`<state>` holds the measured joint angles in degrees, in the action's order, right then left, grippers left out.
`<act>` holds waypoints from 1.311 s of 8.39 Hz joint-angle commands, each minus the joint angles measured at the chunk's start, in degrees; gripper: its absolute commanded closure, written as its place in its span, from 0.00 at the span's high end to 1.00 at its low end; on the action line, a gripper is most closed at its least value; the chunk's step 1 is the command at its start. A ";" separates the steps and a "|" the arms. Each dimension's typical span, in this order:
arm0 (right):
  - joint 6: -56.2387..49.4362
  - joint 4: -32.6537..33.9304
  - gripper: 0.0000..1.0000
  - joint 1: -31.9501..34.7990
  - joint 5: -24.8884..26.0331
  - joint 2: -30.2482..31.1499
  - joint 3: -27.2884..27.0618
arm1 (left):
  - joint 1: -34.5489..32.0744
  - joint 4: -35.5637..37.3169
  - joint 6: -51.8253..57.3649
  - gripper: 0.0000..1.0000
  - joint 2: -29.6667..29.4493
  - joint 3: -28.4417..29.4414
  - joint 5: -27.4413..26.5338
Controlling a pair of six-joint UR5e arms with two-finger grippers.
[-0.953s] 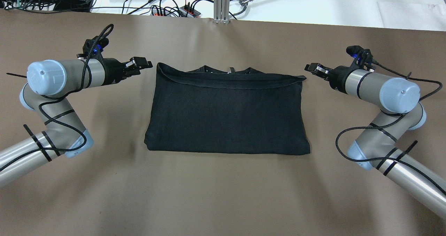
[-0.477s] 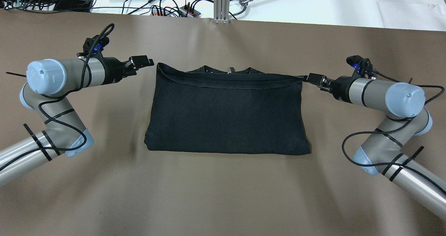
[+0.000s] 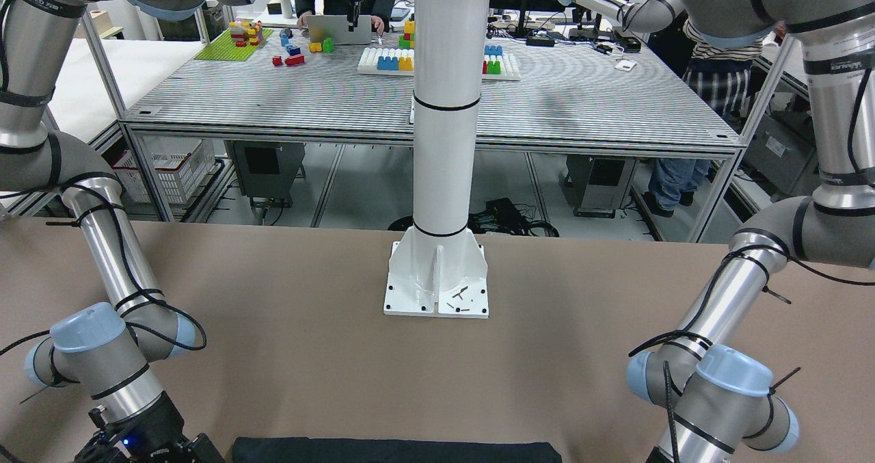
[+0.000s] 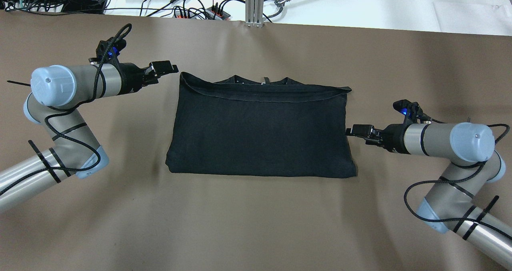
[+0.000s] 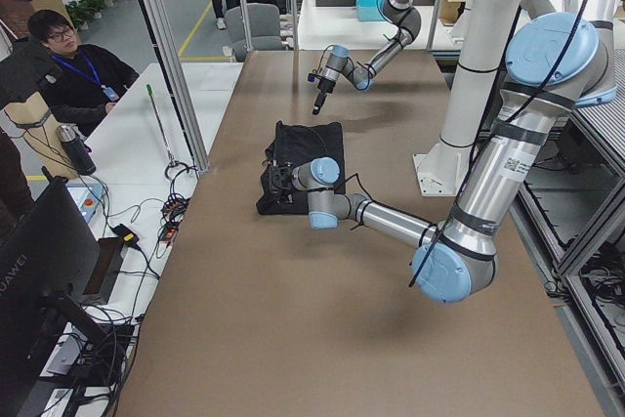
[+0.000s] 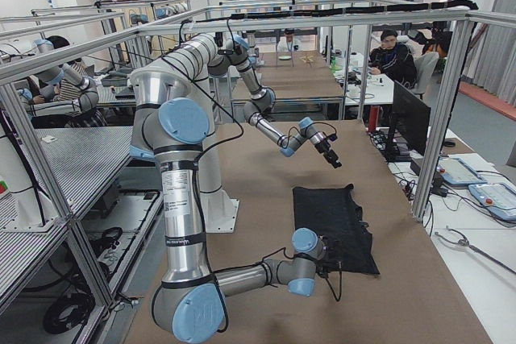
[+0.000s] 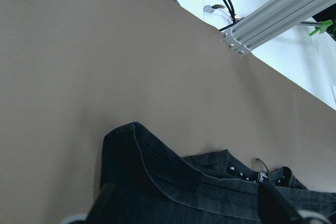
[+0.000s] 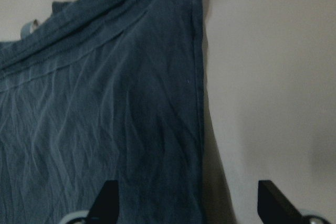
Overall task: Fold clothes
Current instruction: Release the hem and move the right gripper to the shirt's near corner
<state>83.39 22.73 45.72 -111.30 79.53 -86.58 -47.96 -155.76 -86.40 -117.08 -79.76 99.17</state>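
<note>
Black garment (image 4: pixel 260 131) lies part-folded on worktop (image 4: pixel 256 223); left gripper (image 4: pixel 172 67), right gripper (image 4: pixel 351 131) flank it, jaws spread empty; likely next: pinch edges.

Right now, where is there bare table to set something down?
Widest: the table strip between the garment's near edge and the white post's base. Also bare beyond the collar edge to the table's far edge. Crowded: left pincer by the far-left corner, right pincer at the right edge.

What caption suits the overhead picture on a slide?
A folded black garment lies on the brown table, the left gripper beside its far corner, the right gripper beside its side edge.
</note>
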 commanded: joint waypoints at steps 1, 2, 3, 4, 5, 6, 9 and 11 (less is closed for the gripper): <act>3.26 4.07 0.92 -4.65 -1.38 3.60 -5.77 | -0.20 -0.07 0.09 0.94 0.10 -0.14 -0.03; 4.05 5.04 0.87 -5.89 -1.11 3.53 -6.22 | -0.20 -0.16 0.09 0.94 0.18 -0.14 -0.03; 4.06 5.83 0.78 -6.60 -0.94 3.70 -6.14 | -0.20 -0.16 0.09 0.94 0.19 -0.14 -0.03; 4.06 5.84 0.77 -6.61 -0.85 3.79 -5.88 | -0.20 -0.16 0.09 0.94 0.19 -0.14 -0.03; 3.97 5.92 0.80 -6.61 -0.85 3.88 -5.61 | -0.11 -0.16 0.09 0.94 0.10 -0.14 -0.12; 3.80 6.27 0.81 -6.61 -0.93 4.14 -5.61 | -0.03 -0.16 0.09 0.94 0.10 -0.14 -0.12; 3.62 6.54 0.82 -7.57 -0.59 4.49 -5.09 | -0.03 -0.16 0.18 0.94 0.10 -0.05 -0.12; 3.62 6.72 0.47 -9.33 1.43 3.88 -4.65 | -0.11 -0.16 0.26 0.94 0.27 -0.05 -0.20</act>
<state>87.02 29.24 37.79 -111.47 83.88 -91.71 -47.99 -155.92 -86.22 -116.94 -79.83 99.05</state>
